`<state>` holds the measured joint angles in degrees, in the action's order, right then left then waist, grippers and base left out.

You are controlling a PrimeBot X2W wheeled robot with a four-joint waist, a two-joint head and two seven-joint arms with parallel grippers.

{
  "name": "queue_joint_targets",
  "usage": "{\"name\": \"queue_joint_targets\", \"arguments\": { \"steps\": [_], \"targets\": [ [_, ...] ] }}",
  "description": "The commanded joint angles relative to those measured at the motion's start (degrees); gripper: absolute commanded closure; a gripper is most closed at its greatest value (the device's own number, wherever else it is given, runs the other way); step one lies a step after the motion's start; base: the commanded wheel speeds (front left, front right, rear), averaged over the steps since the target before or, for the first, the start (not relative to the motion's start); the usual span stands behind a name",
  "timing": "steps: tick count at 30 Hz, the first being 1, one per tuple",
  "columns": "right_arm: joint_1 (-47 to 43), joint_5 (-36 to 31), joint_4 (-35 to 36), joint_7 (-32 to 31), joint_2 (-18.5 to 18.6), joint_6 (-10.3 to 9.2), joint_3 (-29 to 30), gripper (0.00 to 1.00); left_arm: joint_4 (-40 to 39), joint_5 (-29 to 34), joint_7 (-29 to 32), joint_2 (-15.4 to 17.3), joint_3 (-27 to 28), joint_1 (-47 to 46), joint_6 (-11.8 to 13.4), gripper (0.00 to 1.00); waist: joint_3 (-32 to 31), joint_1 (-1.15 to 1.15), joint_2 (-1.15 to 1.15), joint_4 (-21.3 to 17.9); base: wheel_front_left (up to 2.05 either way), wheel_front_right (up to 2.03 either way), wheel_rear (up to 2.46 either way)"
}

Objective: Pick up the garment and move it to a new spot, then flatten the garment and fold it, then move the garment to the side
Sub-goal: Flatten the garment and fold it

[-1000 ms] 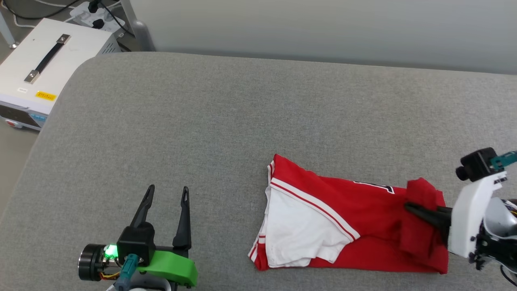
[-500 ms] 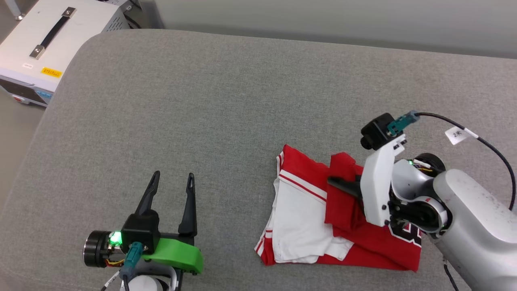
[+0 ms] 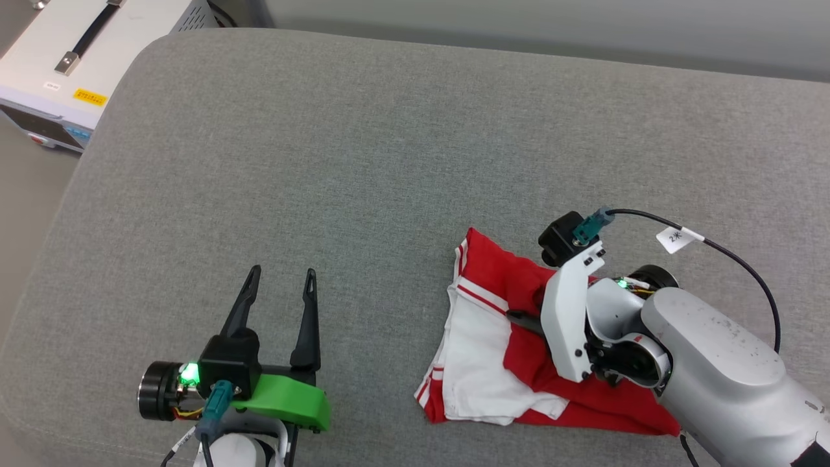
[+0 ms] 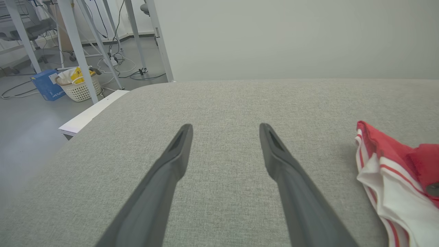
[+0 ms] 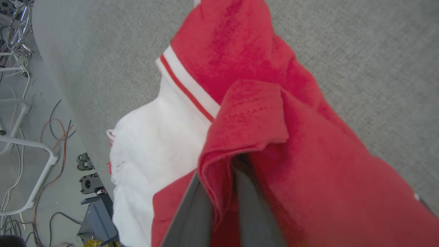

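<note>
Where the grey fabric-covered desk point(image 3: 363, 162) rounds off at its far left corner, the floor drops away beside it, and one white case point(image 3: 58, 65) with a black handle sits down there against that corner. A pale wall point(image 3: 519, 19) runs behind the far edge. From the left wrist view the room past that corner shows white frame legs, loose cables on a grey floor, one white basket point(image 4: 79, 90) and one blue box point(image 4: 46, 88) just beside it. There is one garment point(image 3: 483, 353), and it lies bunched on the near right part of the desk, its white sleeve turned to the left and its red body partly under the right arm. The right gripper point(image 3: 522, 319) has its two dark fingers pressed almost together, pinching a raised fold of the red cloth. The left gripper point(image 3: 283, 272) hangs at the near left with its two fingers spread wide, holding nothing, well apart from the garment. A broad stretch of grey fabric lies between the garment and the far edge, and more between the two grippers; the near edge runs close under the left gripper.
</note>
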<state>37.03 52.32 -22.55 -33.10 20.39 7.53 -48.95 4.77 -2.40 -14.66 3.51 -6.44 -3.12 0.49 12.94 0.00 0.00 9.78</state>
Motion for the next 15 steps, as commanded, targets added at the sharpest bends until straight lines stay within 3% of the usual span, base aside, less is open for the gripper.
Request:
{"name": "queue_joint_targets", "arguments": {
  "steps": [1,2,9,15],
  "targets": [
    [1.1,0.3,0.0,1.3,0.5,-0.04,-0.7,0.06,0.1,0.0,-0.3,-0.4,0.3,-0.3,0.2,0.0,-0.7,0.0,0.0,-0.6,0.0,0.0,0.0],
    [1.3,0.4,0.5,2.4,0.9,-0.04,-0.9,0.0,0.3,0.1,-0.3,-0.4,0.4,-0.2,0.1,0.0,-1.1,0.0,0.0,-0.9,0.0,0.0,0.0],
    [2.0,-1.1,8.4,13.4,5.9,-0.04,-0.3,0.0,0.2,0.7,-0.3,-0.1,1.5,0.8,-0.1,0.0,-4.1,0.0,0.0,-3.0,0.0,0.0,0.0],
    [-0.1,-7.3,12.2,23.1,10.0,-0.04,5.8,0.0,0.0,0.9,-0.3,0.3,2.2,2.1,-0.3,0.0,-6.2,0.0,0.0,-5.2,0.0,0.0,0.0]
  ]
}}
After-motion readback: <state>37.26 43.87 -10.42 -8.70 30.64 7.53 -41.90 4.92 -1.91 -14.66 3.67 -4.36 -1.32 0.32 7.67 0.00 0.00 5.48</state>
